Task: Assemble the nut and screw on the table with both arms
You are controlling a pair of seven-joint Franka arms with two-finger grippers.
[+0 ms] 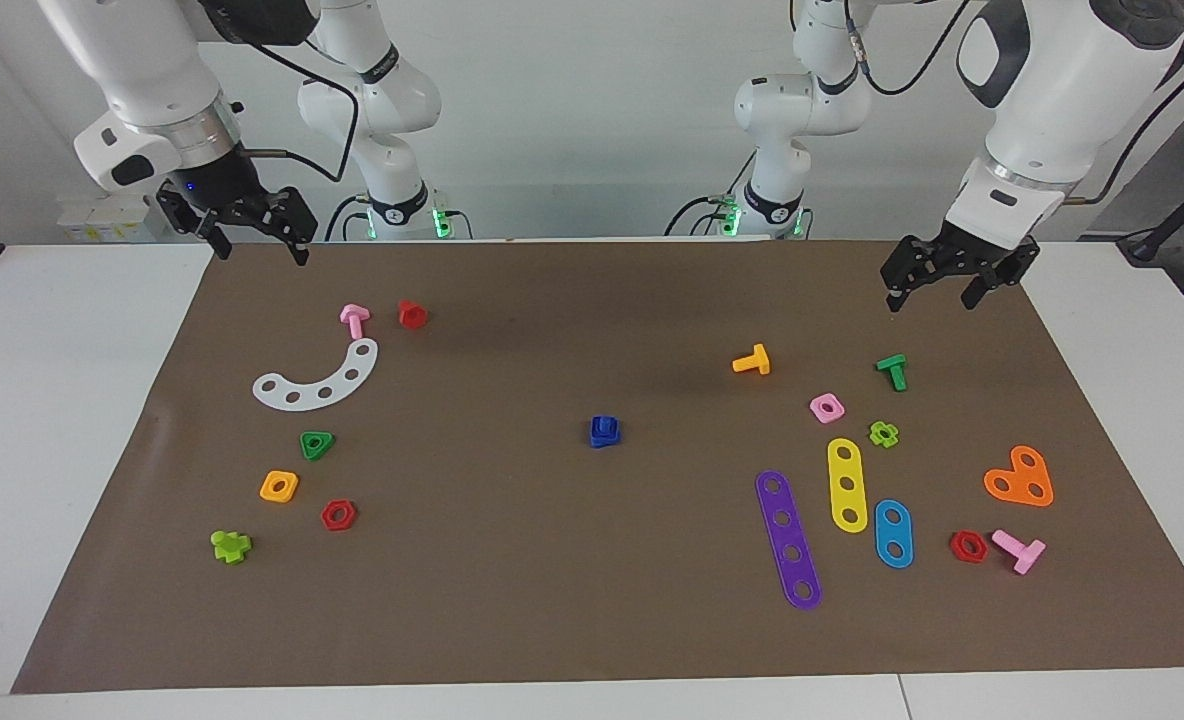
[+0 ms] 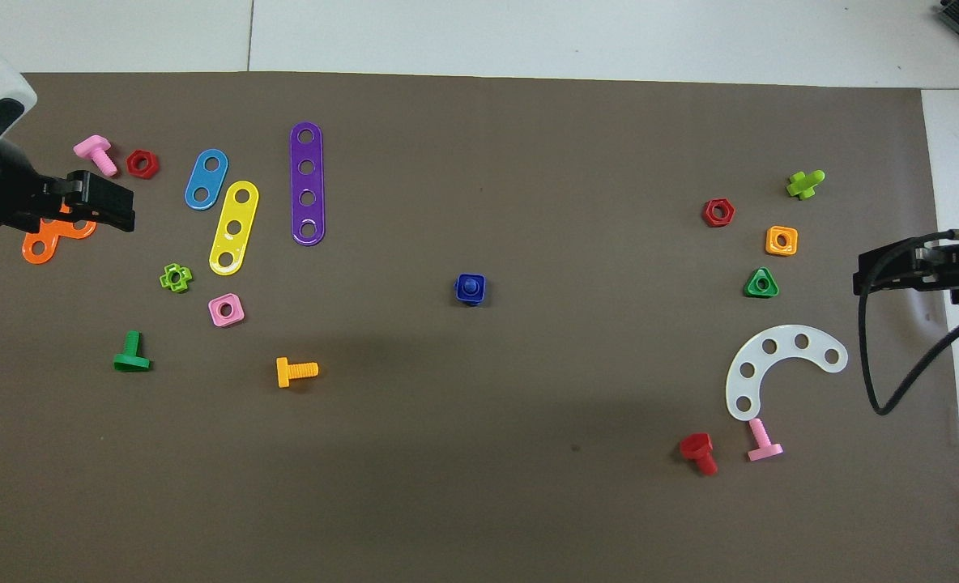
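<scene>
The dark-blue nut (image 1: 604, 431) sits at the middle of the brown sheet on the table (image 1: 552, 610), with the dark-blue screw's stem (image 2: 470, 285) standing in its centre hole; the two read as one piece. The screw's head is hidden. My left gripper (image 1: 934, 298) is open and empty, raised over the sheet at the left arm's end, above the orange heart plate (image 2: 38, 247) in the overhead view (image 2: 119, 209). My right gripper (image 1: 257, 245) is open and empty, raised over the sheet's edge at the right arm's end (image 2: 864, 279).
Toward the left arm's end lie purple (image 1: 788, 540), yellow (image 1: 847, 485) and blue (image 1: 893, 533) strips, a pink nut (image 1: 827, 407), and orange (image 1: 752, 361) and green (image 1: 892, 371) bolts. Toward the right arm's end lie a white arc (image 1: 317, 380), a green triangular nut (image 1: 317, 445) and an orange nut (image 1: 279, 487).
</scene>
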